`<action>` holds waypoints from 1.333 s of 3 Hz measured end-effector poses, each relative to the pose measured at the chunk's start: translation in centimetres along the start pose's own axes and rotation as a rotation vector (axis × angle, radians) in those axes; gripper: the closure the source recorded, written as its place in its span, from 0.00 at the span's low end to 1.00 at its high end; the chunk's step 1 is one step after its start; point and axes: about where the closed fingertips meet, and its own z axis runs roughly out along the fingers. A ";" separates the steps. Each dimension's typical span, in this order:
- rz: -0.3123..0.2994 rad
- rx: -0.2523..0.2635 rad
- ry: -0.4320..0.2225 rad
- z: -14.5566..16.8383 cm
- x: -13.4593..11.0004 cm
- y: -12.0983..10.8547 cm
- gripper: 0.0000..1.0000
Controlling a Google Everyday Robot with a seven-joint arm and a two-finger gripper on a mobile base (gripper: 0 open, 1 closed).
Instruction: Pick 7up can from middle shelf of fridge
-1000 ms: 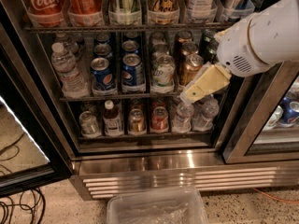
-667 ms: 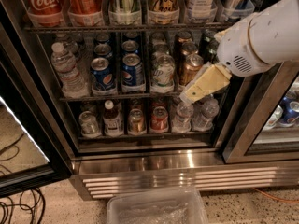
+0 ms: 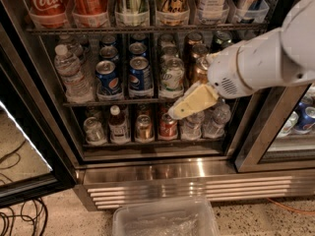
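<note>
7up can (image 3: pixel 172 75) at the front of the middle shelf (image 3: pixel 110 103) in the fridge (image 3: pixel 162 173)
We see it just right of the Pepsi cans (image 3: pixel 140 75). Our gripper (image 3: pixel 186 106) hangs just below it, to its right; it is wide open.

Two blue Pepsi cans (image 3: pixel 123 76) are sitting side by side, a water bottle (image 3: pixel 71 75) standing left of them. Drink cans (image 3: pixel 47 1) are lining the rack above. A clear plastic bin (image 3: pixel 165 220) is lying on the floor, black cables (image 3: pixel 19 220) trailing left. The gripper (image 3: pixel 175 112) is hanging just above a red can (image 3: pixel 167 127).
</note>
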 end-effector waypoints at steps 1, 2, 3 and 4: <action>0.095 0.000 -0.080 3.3 0.1 1.5 0.00; 0.186 0.023 -0.127 5.4 0.1 2.3 0.00; 0.186 0.023 -0.127 5.4 0.1 2.3 0.00; 0.196 0.032 -0.156 6.6 0.2 2.4 0.00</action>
